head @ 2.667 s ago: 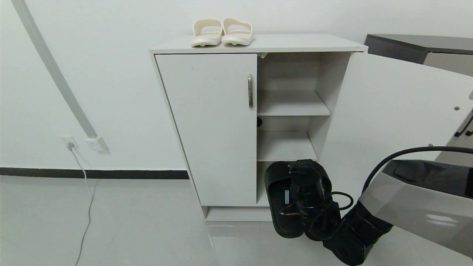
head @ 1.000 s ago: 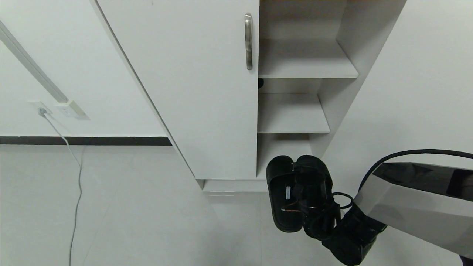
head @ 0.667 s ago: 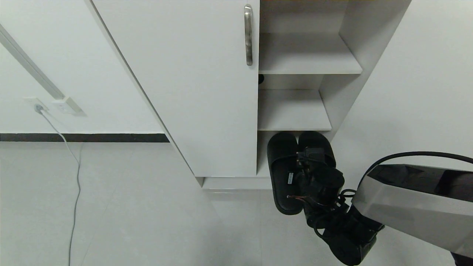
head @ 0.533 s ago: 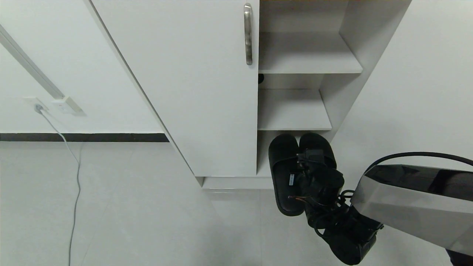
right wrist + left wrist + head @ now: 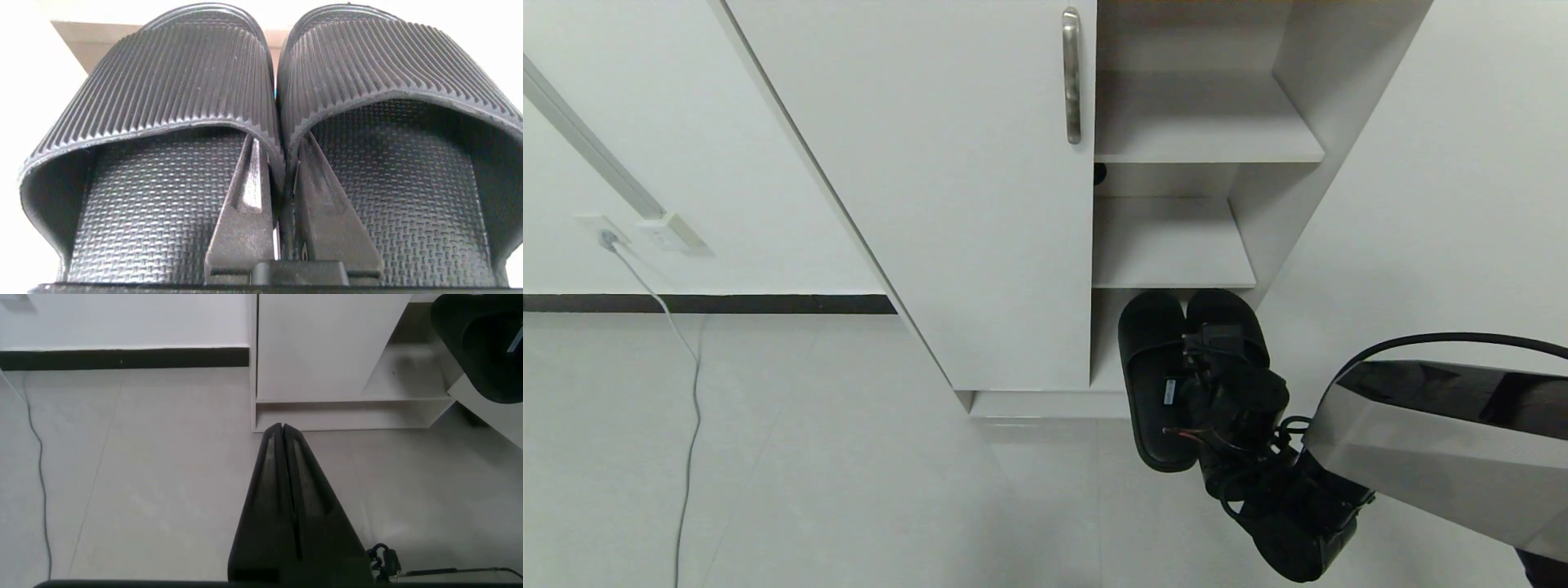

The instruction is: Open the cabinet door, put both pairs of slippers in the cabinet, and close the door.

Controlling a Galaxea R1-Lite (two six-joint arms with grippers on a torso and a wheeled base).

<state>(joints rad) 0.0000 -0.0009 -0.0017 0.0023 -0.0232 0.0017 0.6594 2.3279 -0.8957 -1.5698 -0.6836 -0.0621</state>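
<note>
1. Head view: the cabinet [image 5: 1286,102] stands against the wall. Its left-hand door [image 5: 947,188] is shut, with a metal handle [image 5: 1072,75] upright along its inner edge. The right-hand door [image 5: 1437,196] is swung wide open, showing an upper shelf [image 5: 1201,122] and a lower shelf [image 5: 1168,245]. The right gripper [image 5: 1191,353] carries the black slippers [image 5: 1150,367] side by side. Their toes sit at the mouth of the bottom compartment, just under the front edge of the lower shelf, and their heels hang out over the floor [image 5: 849,490]. Whether the soles touch the compartment's bottom cannot be told. Off to the left, a socket [image 5: 603,238] on the wall feeds a cable [image 5: 690,408] that trails down across the black skirting [image 5: 703,304]
2. Left wrist view: the left gripper [image 5: 283,433] hangs above the floor [image 5: 147,498], near the front of the cabinet's plinth [image 5: 351,416]. Its two fingers are pressed flat together with nothing between them. Part of a black slipper [image 5: 482,343] shows beside the open compartment, well apart from this gripper
3. Right wrist view: the right gripper [image 5: 282,208] is clenched on the black slippers [image 5: 188,90]. One finger [image 5: 248,200] lies inside each slipper, beneath the ribbed straps, and the two adjoining inner walls are pinched between them, so the pair is held as one
</note>
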